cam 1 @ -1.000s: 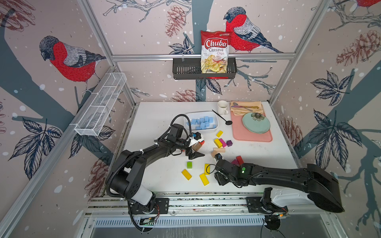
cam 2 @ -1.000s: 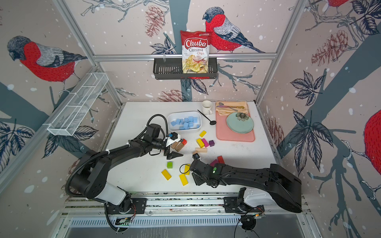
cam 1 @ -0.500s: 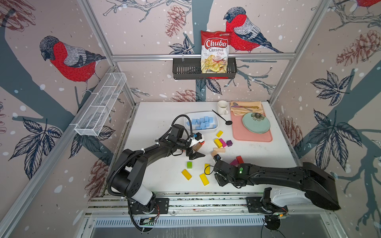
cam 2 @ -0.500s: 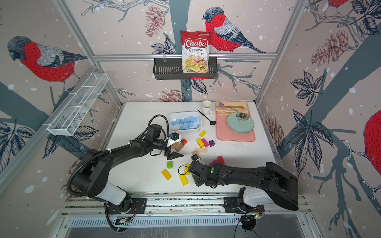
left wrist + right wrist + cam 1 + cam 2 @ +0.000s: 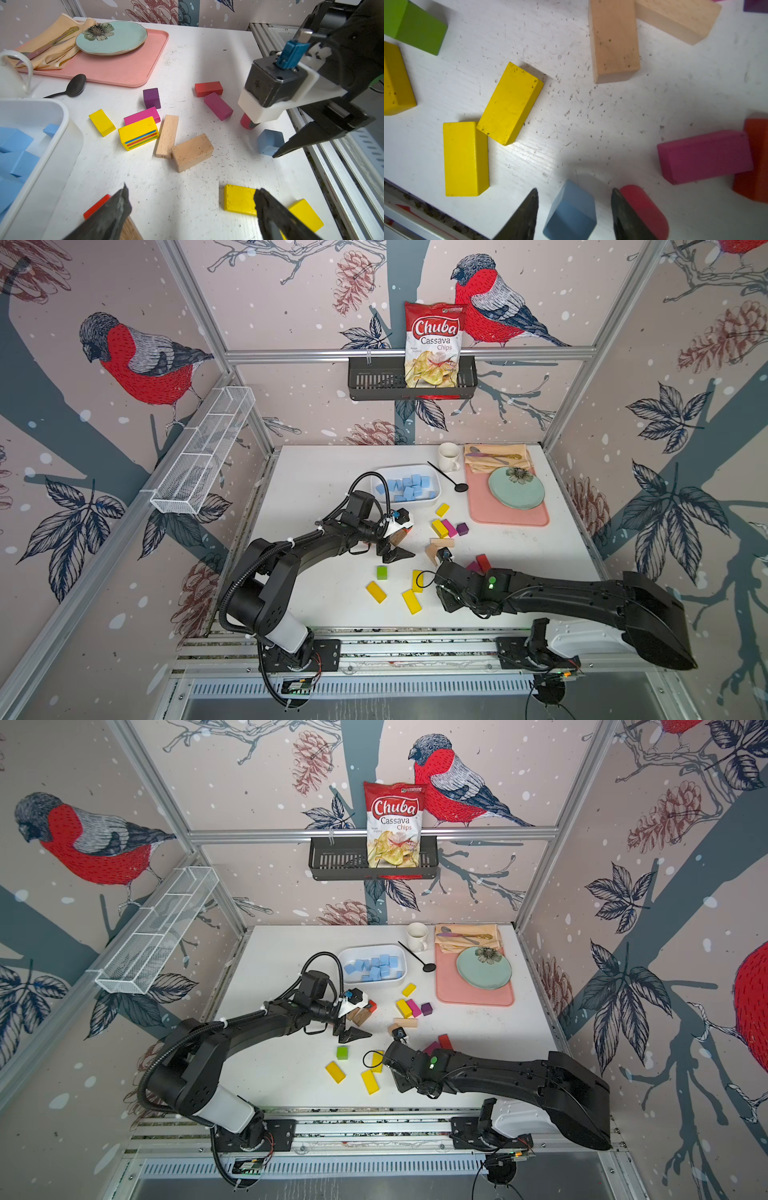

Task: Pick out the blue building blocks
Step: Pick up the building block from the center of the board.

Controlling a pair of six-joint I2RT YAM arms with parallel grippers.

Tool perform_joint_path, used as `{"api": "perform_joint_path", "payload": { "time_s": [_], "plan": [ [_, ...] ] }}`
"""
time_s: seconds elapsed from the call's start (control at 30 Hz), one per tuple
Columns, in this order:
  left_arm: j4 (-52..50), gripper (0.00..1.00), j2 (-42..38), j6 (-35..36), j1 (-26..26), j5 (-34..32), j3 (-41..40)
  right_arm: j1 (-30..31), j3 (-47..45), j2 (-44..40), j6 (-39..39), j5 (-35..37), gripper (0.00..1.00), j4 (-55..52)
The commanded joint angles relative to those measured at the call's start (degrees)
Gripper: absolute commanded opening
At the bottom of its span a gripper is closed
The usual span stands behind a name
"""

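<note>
The right gripper (image 5: pixel 574 193) stands with its jaws apart, straddling a lone blue block (image 5: pixel 571 214). A sliver of table shows on each side, so nothing is clamped yet. The block looks nearly cube-shaped, with no long axis to favour, and sits squarely between the jaws. A red rounded block (image 5: pixel 648 209) lies just beside one finger. The left gripper (image 5: pixel 191 197) hangs wide apart, empty and farther off. The other blue blocks (image 5: pixel 409 487) fill the white tub (image 5: pixel 399 469). Both top views hide the lone block under the right arm; only the wrist views show it.
</note>
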Motion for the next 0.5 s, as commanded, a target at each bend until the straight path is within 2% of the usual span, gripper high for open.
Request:
{"api": "perform_joint_path", "payload": {
  "time_s": [0.0, 0.2, 0.47],
  "plan": [
    [-1.2, 0.96, 0.2, 1.41, -0.21, 0.03, 0.74, -0.09, -0.27, -0.07, 1.13, -0.47, 0.55, -1.05],
    [-1.51, 0.96, 0.49, 1.48, -0.36, -0.02, 1.05, -0.04, -0.27, 0.89, 1.61, -1.19, 0.52, -1.7],
    [-1.86, 0.96, 0.73, 1.5, -0.43, -0.06, 1.31, -0.04, -0.18, 1.97, 1.54, -1.7, 0.43, -1.79]
  ]
}}
